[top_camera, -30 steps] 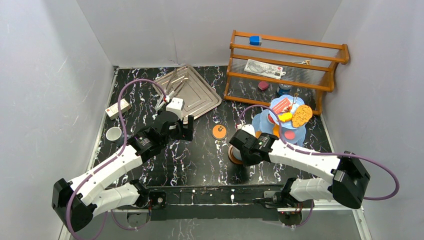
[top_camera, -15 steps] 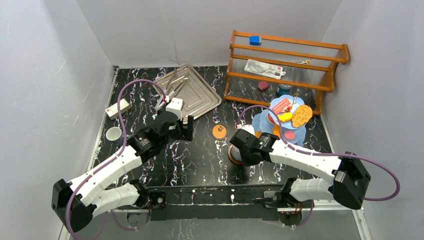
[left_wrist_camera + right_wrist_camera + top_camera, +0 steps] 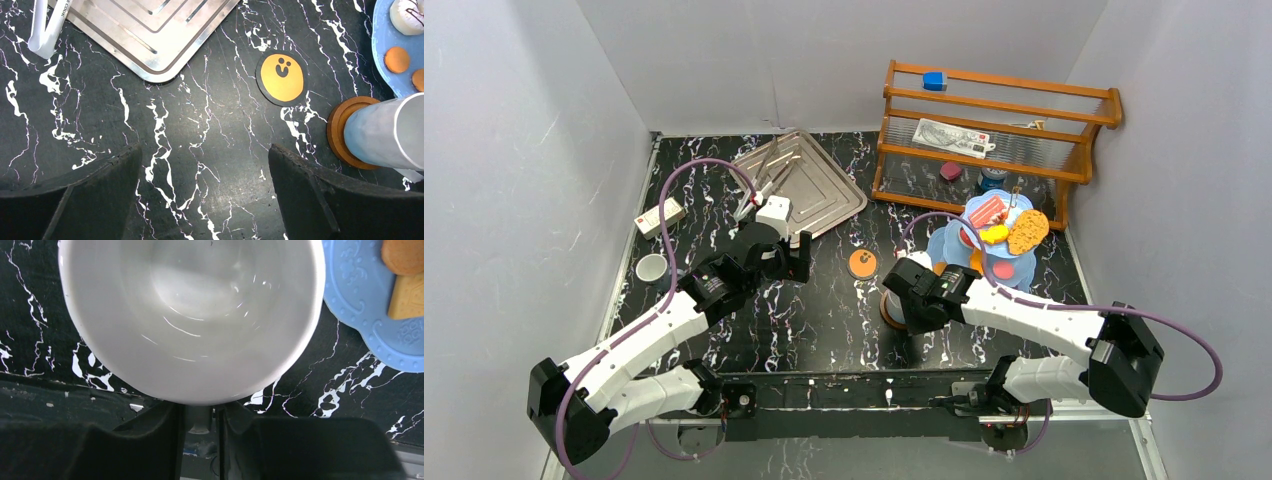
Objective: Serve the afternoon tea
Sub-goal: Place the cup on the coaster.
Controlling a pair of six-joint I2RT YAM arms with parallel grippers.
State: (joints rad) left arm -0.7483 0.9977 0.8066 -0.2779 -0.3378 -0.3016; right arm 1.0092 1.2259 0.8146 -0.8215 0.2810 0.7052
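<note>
My right gripper (image 3: pixel 904 292) is opening around the handle of a white mug (image 3: pixel 891 298). The mug stands on a brown saucer (image 3: pixel 887 318), just left of the light-blue three-tier stand (image 3: pixel 954 245), which carries several toy pastries (image 3: pixel 1027 232). In the right wrist view the mug (image 3: pixel 190 315) fills the frame above my gripper (image 3: pixel 200 415), and the stand's edge (image 3: pixel 360 315) shows at right. My left gripper (image 3: pixel 796 258) is open and empty over bare table (image 3: pixel 205 155). An orange disc with a face mark (image 3: pixel 282 77) lies ahead of it, with the mug (image 3: pixel 385 132) and saucer (image 3: pixel 340 125) to its right. A grey mug (image 3: pixel 652 267) stands far left.
A silver tray (image 3: pixel 809 185) holding metal tongs (image 3: pixel 759 185) lies at the back left, and its corner (image 3: pixel 150 35) is near my left gripper. A wooden rack (image 3: pixel 994 130) stands at the back right. A small white box (image 3: pixel 659 215) lies by the left wall.
My right gripper has opened slightly around the mug's handle. The left arm has not moved.
</note>
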